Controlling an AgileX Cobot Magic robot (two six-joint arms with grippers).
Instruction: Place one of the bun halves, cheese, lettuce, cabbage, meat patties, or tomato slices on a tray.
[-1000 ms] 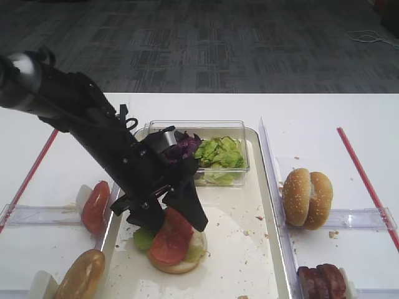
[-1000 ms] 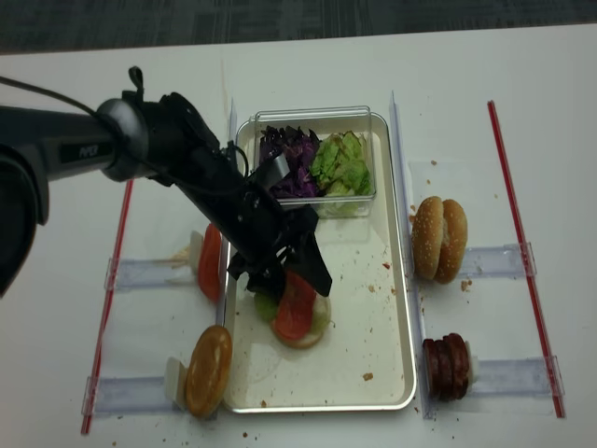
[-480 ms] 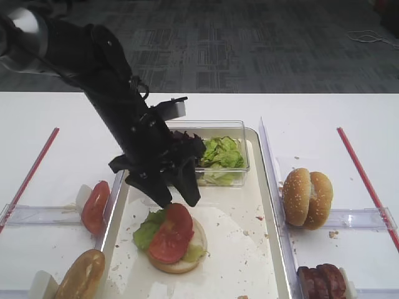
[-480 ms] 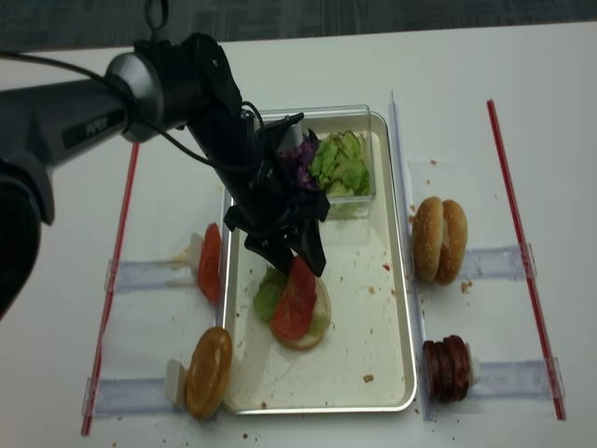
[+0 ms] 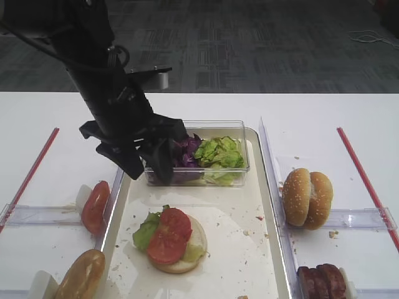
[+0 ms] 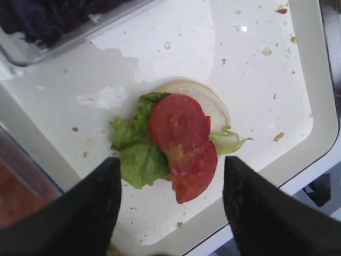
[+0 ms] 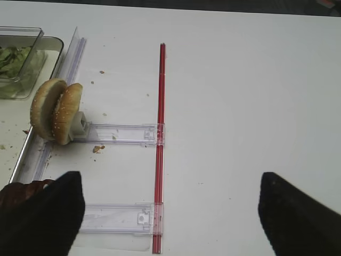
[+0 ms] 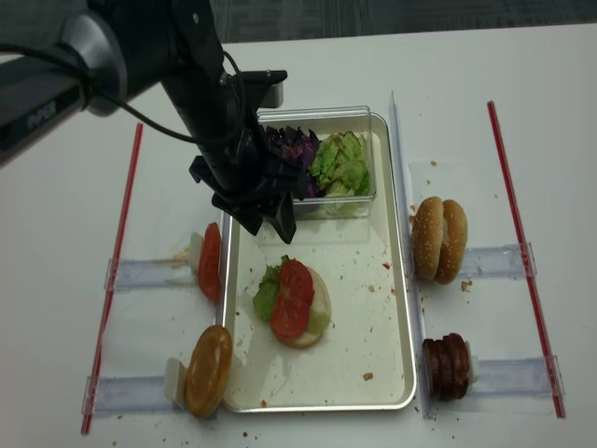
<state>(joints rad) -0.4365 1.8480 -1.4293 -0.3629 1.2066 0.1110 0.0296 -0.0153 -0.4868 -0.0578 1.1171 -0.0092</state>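
two tomato slices (image 6: 184, 144) lie overlapped on lettuce (image 6: 136, 154) and a bun half (image 6: 205, 98), low and left of centre on the tray (image 5: 249, 249) (stacked like a burger); the left gripper (image 5: 149, 167) hangs above, jaws wide and empty, freeing them.
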